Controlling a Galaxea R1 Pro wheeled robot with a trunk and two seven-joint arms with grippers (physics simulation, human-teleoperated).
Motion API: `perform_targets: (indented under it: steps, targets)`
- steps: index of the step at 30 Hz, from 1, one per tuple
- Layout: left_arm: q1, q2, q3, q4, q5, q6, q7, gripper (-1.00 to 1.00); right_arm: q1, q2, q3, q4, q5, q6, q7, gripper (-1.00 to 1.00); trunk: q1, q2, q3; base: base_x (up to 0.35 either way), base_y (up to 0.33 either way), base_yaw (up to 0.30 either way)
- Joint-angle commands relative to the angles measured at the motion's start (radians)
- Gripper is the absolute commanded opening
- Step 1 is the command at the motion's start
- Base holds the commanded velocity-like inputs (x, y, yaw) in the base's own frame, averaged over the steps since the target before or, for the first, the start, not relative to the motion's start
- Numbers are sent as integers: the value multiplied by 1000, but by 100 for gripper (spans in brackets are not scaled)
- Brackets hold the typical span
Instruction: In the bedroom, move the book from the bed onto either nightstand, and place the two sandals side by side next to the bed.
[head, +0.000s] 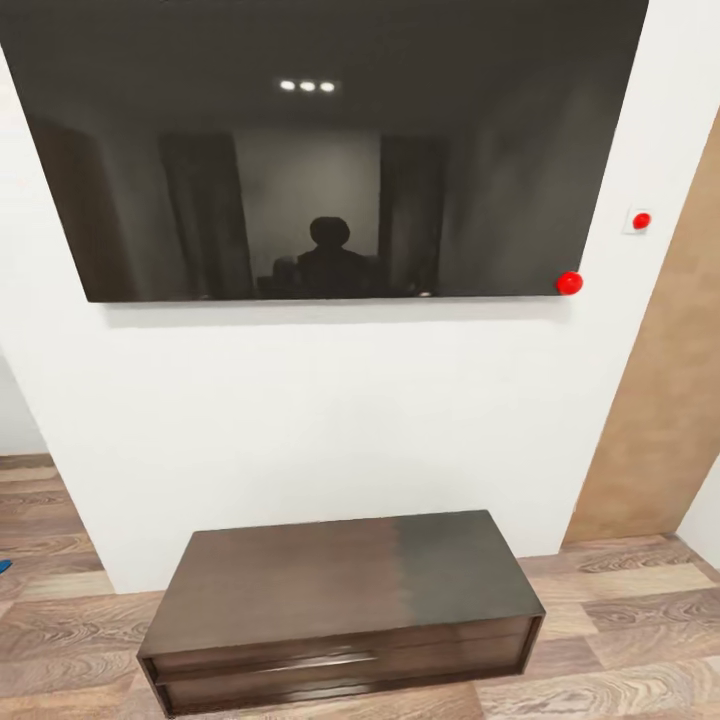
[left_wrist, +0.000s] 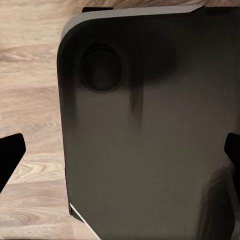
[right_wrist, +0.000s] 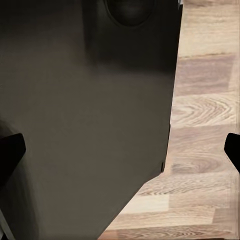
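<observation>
Dark glass fills the upper part of the head view: a large wall-mounted television (head: 330, 150) hangs on a white wall (head: 330, 420), with a red round marker (head: 569, 283) at its lower corner and a small white wall switch with a red dot (head: 639, 221) just beside it. Below the television, a long low dark-brown drawer cabinet (head: 340, 610) stands on the brown wood-plank floor (head: 620, 650) against the wall. A tan panel (head: 670, 400) runs up beside the wall.

Each wrist view looks down past a dark grey robot body panel (left_wrist: 150, 140) to the planks. The left claw (left_wrist: 120, 155) is spread wide with nothing between its fingertips (left_wrist: 10, 150); the right claw (right_wrist: 120, 152) is likewise wide and empty. Book and bed lie outside these pictures; a blue sandal just shows at the left edge of the head view.
</observation>
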Motion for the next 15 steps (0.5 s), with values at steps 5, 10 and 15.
perform_targets:
  steps: [5,10,15]
  targets:
    - [0,0,0,0,1,0,0,100,0,0,0,-1,2,2,0,100,0,0,-1,0,0,285]
    - [0,0,0,0,1,0,0,100,0,0,0,-1,3,2,0,100,0,0,-1,0,0,291]
    - [0,0,0,0,1,0,0,100,0,0,0,-1,3,2,0,100,0,0,-1,0,0,292]
